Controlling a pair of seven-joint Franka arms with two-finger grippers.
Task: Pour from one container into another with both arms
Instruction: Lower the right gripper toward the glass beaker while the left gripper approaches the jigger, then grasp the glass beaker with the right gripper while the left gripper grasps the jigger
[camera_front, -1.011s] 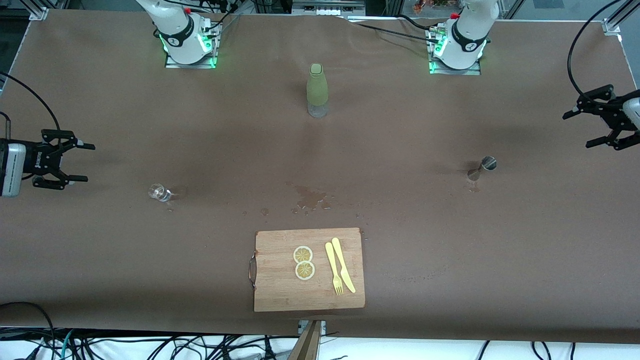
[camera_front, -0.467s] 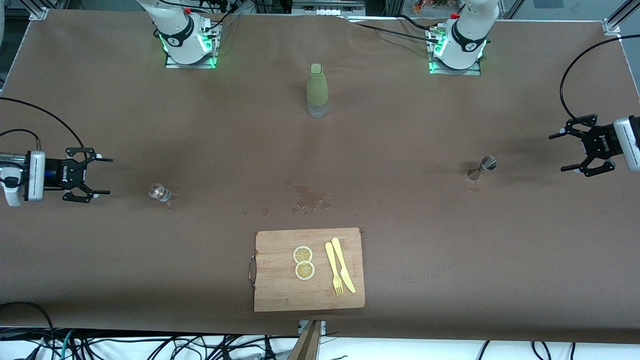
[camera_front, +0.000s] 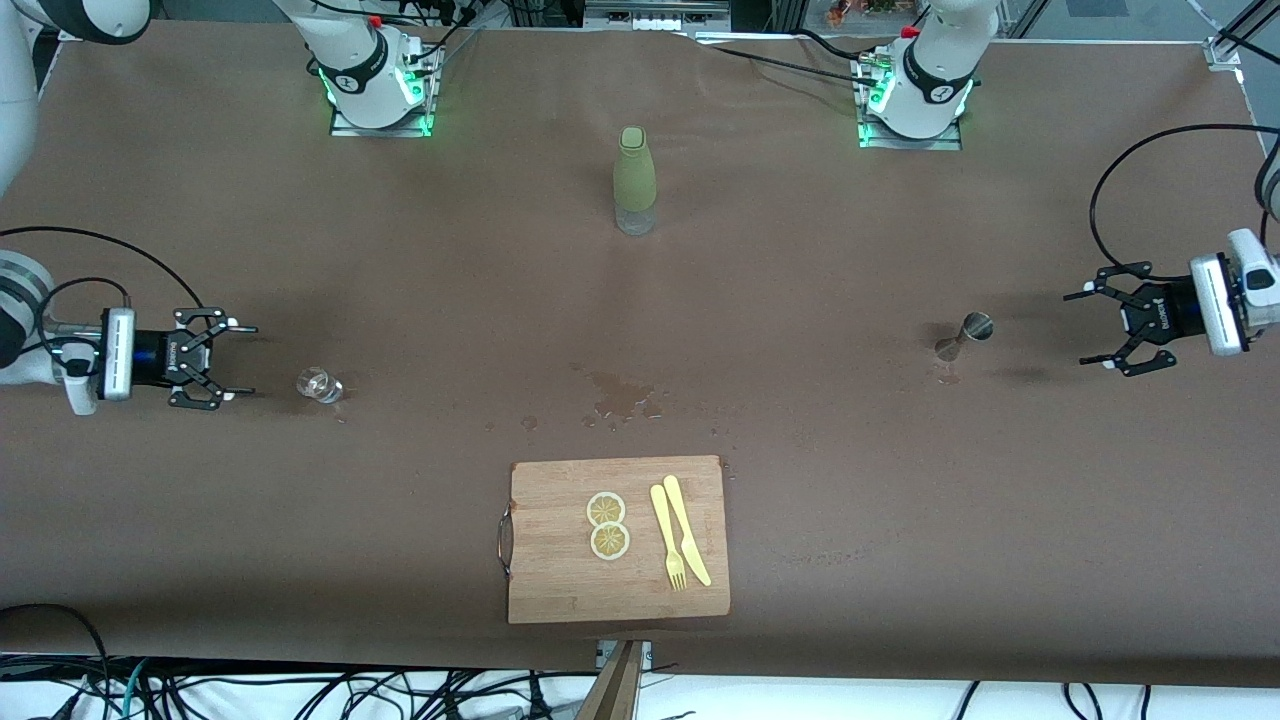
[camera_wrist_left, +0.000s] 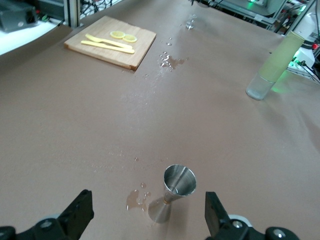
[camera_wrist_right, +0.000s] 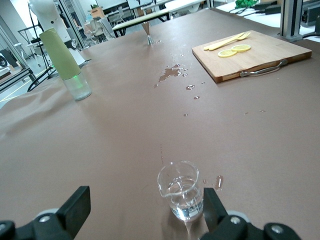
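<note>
A small clear glass beaker with a little liquid in it stands toward the right arm's end of the table. My right gripper is open and low beside it, a short gap away, pointing at it. In the right wrist view the beaker stands just ahead of the open right gripper, close to one fingertip. A steel jigger stands upright toward the left arm's end. My left gripper is open, level with it and some way off. The left wrist view shows the jigger ahead of the open left gripper.
A green-sleeved bottle stands mid-table near the arms' bases. A wooden cutting board with two lemon slices, a yellow fork and a yellow knife lies near the front edge. A wet spill marks the brown paper between the bottle and the board.
Both grippers have come in from the table's ends and dropped lower, the right one toward the beaker and the left one toward the jigger. Both stayed open.
</note>
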